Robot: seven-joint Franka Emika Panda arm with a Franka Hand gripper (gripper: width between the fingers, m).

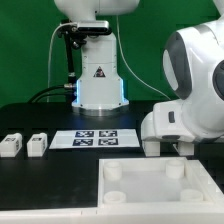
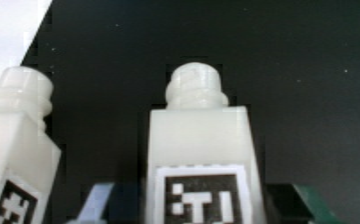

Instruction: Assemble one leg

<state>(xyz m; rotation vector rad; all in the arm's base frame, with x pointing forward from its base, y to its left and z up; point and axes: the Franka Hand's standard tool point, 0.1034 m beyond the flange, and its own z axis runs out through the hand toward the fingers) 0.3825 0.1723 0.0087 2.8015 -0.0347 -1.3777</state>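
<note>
In the wrist view a leg (image 2: 198, 135), a white block with a rounded peg on its end and a black-and-white tag on its face, sits between my gripper (image 2: 203, 203). The fingers (image 2: 115, 200) press close on both its sides, so the gripper is shut on it. A second leg (image 2: 17, 135) stands right beside it. In the exterior view the gripper (image 1: 166, 147) is low over the black table behind the large white panel (image 1: 160, 185), and the held leg is partly hidden there. Two more legs (image 1: 10, 146) (image 1: 37, 144) lie at the exterior view's left.
The marker board (image 1: 97, 137) lies in the middle of the table in front of the robot base (image 1: 100, 85). The panel with round corner sockets fills the near right. A pale edge (image 2: 8, 30) shows in a corner of the wrist view.
</note>
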